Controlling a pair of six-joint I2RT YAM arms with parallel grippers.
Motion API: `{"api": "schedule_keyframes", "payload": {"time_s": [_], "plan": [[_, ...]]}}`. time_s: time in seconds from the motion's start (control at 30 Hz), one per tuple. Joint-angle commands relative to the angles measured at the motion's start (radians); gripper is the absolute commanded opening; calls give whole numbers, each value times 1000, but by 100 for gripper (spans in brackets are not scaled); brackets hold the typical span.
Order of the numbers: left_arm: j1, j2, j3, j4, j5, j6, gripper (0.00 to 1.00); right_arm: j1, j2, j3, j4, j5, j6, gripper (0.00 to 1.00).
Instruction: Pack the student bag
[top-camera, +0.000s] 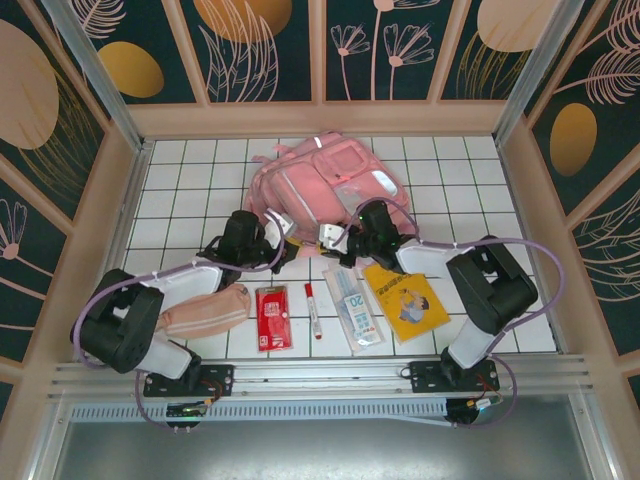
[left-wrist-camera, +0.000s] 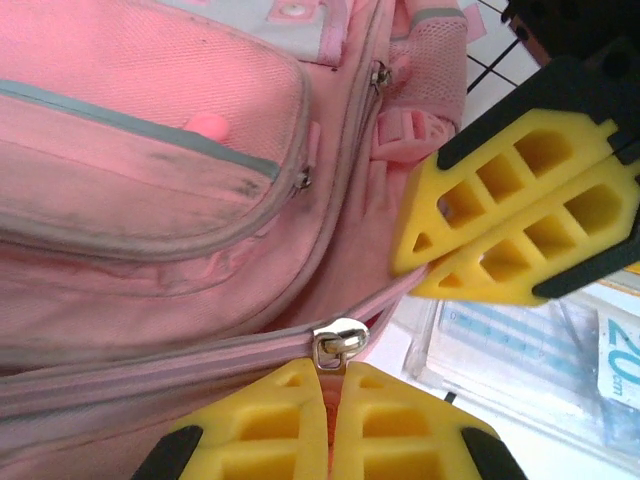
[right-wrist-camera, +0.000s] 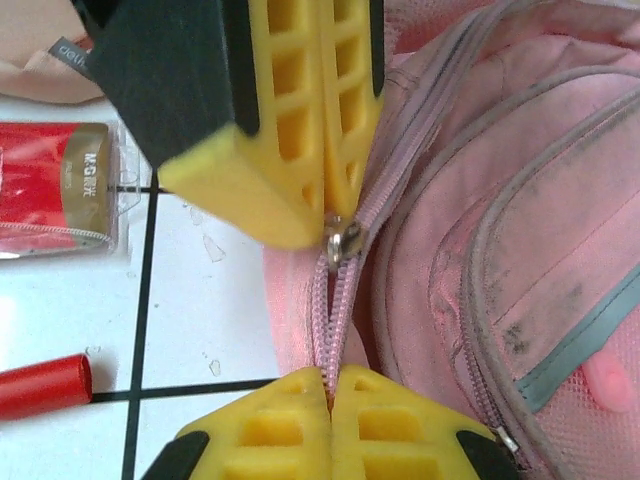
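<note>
I note: left claw (left-wrist-camera: 332, 382) pinched shut on metal zipper pull (left-wrist-camera: 341, 340). Right claw (right-wrist-camera: 330, 385) clamped shut on zipper seam (right-wrist-camera: 322, 320), just beside left claw. Pink student bag (top-camera: 322, 180) directly ahead, touching both claws' fingertips.

a peach pouch (top-camera: 205, 310), red packet (top-camera: 272, 318), red marker (top-camera: 313, 310), what looks like a ruler pack (top-camera: 358, 308) and a yellow booklet (top-camera: 415, 303) lie in a row.
</note>
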Motion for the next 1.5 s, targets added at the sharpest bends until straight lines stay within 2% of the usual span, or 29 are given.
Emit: {"api": "schedule_keyframes", "payload": {"time_s": [0.0,0.07,0.23,0.33,0.37,0.4,0.5,0.53,0.6,0.67,0.73,0.83,0.9,0.97,1.03,1.07,1.17,1.33,1.4,1.47], "plan": [[7,-52,-13,45,-61,50,0,-35,-40,-11,-176,99,-147,0],[8,-66,-2,31,-118,65,0,-53,-62,-32,-181,115,-164,0],[17,-70,56,-72,-432,192,0,-144,-126,-71,-172,124,-160,0],[46,-52,77,-77,-490,224,0,-171,-144,-78,-177,142,-179,0],[51,-43,90,-92,-477,227,0,-180,-149,-76,-173,133,-168,0],[52,-34,110,-112,-434,238,0,-184,-155,-73,-167,116,-137,4],[43,-13,170,-153,-189,211,0,-180,-185,-52,-119,-26,12,45],[33,-15,175,-138,-152,182,0,-168,-191,-47,-89,-60,72,51],[4,-27,172,-93,-96,146,0,-123,-194,-43,-6,-88,162,57],[-13,-36,172,-59,-80,107,0,-77,-175,-49,89,-51,222,62],[-13,-41,178,-38,-55,61,0,-66,-126,-42,177,-47,289,63],[-12,-44,186,-25,-9,51,0,-14,-33,-2,229,26,326,63],[-13,-60,181,-30,-44,71,0,-11,11,29,190,14,297,58],[-10,-83,161,-23,-119,99,0,-12,23,57,74,5,201,25],[18,-91,155,-31,-173,105,0,-19,4,63,-42,9,99,7],[50,-82,162,-47,-178,98,0,-31,-14,59,-99,8,52,2],[175,-54,182,-89,-196,51,0,-93,-69,45,-243,8,-67,0],[241,-44,206,-146,-267,250,0,-180,-172,-15,-236,59,-107,0],[244,-23,244,-220,-129,332,0,-183,-193,-18,-233,39,-94,3],[241,3,279,-266,145,366,0,-174,-212,-21,-211,-29,-56,0]]}}
